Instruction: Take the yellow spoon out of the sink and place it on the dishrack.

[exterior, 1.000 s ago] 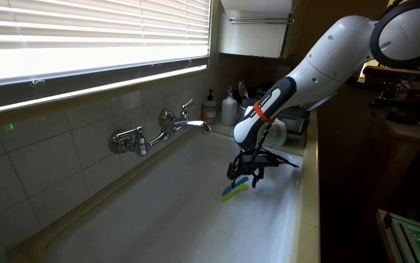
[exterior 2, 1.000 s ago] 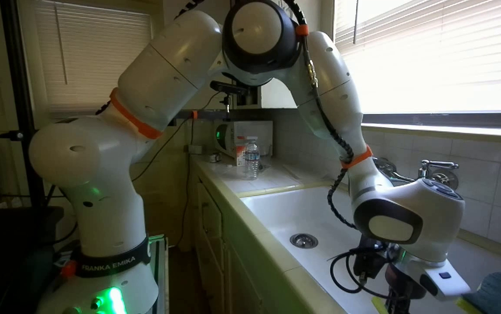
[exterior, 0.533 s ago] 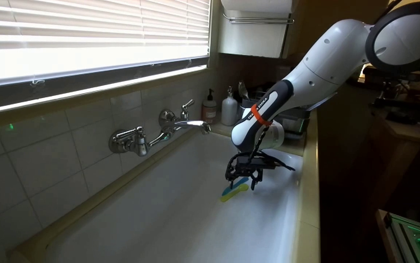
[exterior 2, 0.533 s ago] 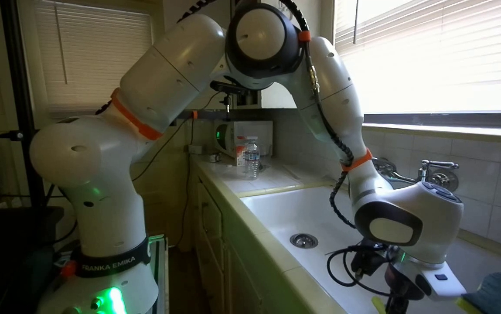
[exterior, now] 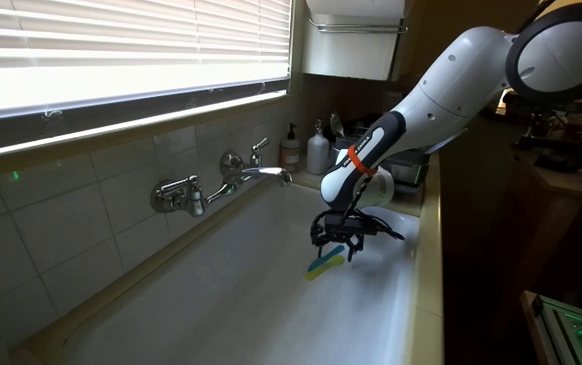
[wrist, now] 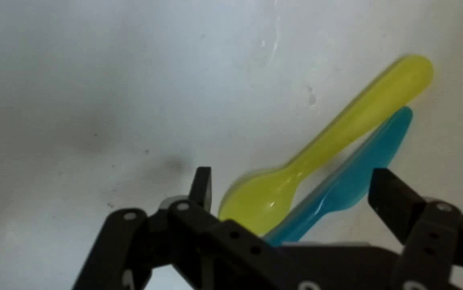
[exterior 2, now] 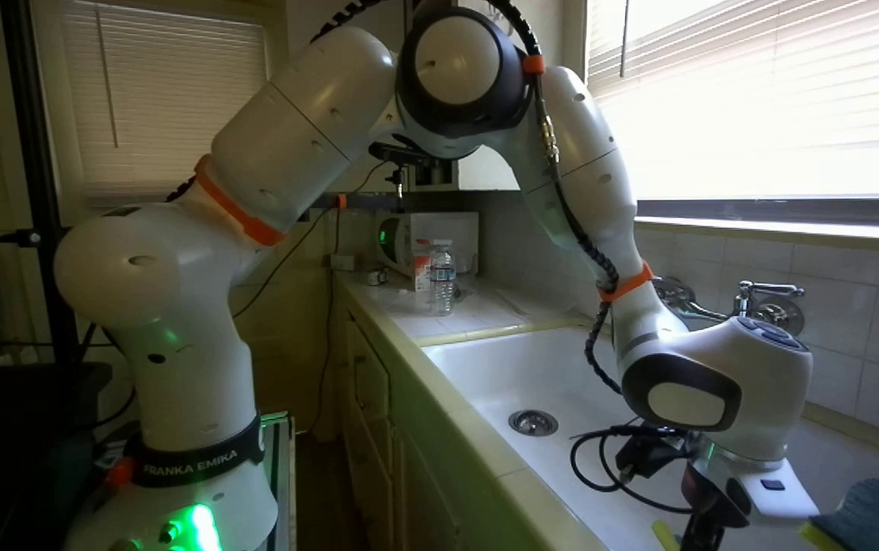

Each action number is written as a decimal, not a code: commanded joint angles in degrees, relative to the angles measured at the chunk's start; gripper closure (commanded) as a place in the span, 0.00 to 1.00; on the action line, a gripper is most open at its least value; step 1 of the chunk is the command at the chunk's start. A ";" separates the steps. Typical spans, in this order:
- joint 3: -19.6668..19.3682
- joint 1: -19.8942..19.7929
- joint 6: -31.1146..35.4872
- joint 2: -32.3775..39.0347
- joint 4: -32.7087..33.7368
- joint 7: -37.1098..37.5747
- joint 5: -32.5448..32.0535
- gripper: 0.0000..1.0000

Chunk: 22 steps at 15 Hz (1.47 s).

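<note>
Right of centre in an exterior view, we watch the empty gripper (exterior: pixel 335 258), jaws spread wide, edge slightly leftward near the spoon (exterior: pixel 324 268) lying in the sink (exterior: pixel 270 299), a grasp apparently being lined up.

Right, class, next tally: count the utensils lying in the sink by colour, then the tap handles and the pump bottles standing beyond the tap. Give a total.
Yellow spoon: 1
Blue utensil: 1
Tap handles: 2
Pump bottles: 2
Total: 6
</note>
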 commanded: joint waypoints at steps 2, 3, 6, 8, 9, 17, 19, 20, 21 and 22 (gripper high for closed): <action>-3.17 3.57 3.66 0.31 -1.31 9.41 2.48 0.00; -3.30 3.85 3.50 0.43 -1.32 10.99 2.44 0.00; -3.35 4.56 2.31 0.46 -1.42 14.78 1.82 0.00; -3.30 4.92 2.27 0.59 -1.57 16.55 1.50 0.00; -3.31 5.09 2.43 0.83 -1.51 17.36 1.41 0.00; -2.82 4.66 2.25 3.69 0.47 21.19 1.46 0.00; -2.63 4.42 2.45 4.01 1.06 21.61 1.59 0.16; -2.59 4.35 2.60 4.07 1.29 21.91 1.63 0.23; -2.64 4.34 2.63 4.24 1.62 22.20 1.57 0.32; -2.64 4.32 2.63 4.31 1.87 22.43 1.52 0.39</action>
